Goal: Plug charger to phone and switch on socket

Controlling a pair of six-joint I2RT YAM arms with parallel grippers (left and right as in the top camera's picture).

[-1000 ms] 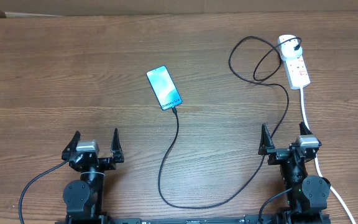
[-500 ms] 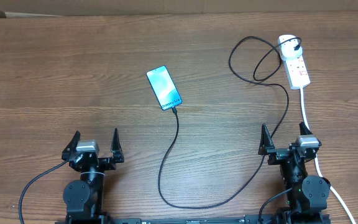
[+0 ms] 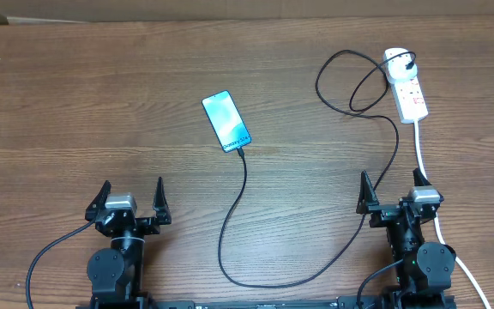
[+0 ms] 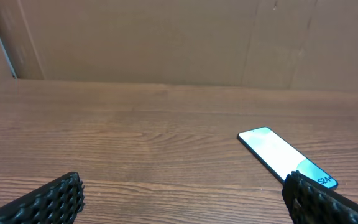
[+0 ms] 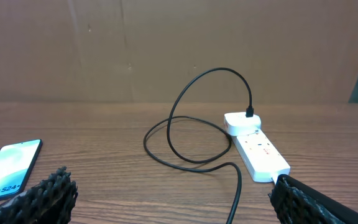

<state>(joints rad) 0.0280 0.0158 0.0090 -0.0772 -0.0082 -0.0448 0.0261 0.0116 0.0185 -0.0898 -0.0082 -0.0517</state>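
Note:
The phone (image 3: 226,120) lies flat at mid-table, cyan screen up; it also shows in the left wrist view (image 4: 284,156) and the right wrist view (image 5: 8,168). The charger (image 3: 245,193), a thin black cable, runs from the phone's near short end, loops along the front edge, then climbs in loops (image 5: 191,130) to a white plug in the socket (image 3: 406,86). The white socket (image 5: 257,148) lies at the far right. My left gripper (image 3: 132,196) stands open near the front left, nothing between its fingers. My right gripper (image 3: 391,189) stands open at the front right, beside the cable.
The socket's white cord (image 3: 422,154) runs down the right side past my right arm. A brown cardboard wall (image 4: 179,37) stands behind the wooden table (image 3: 101,103).

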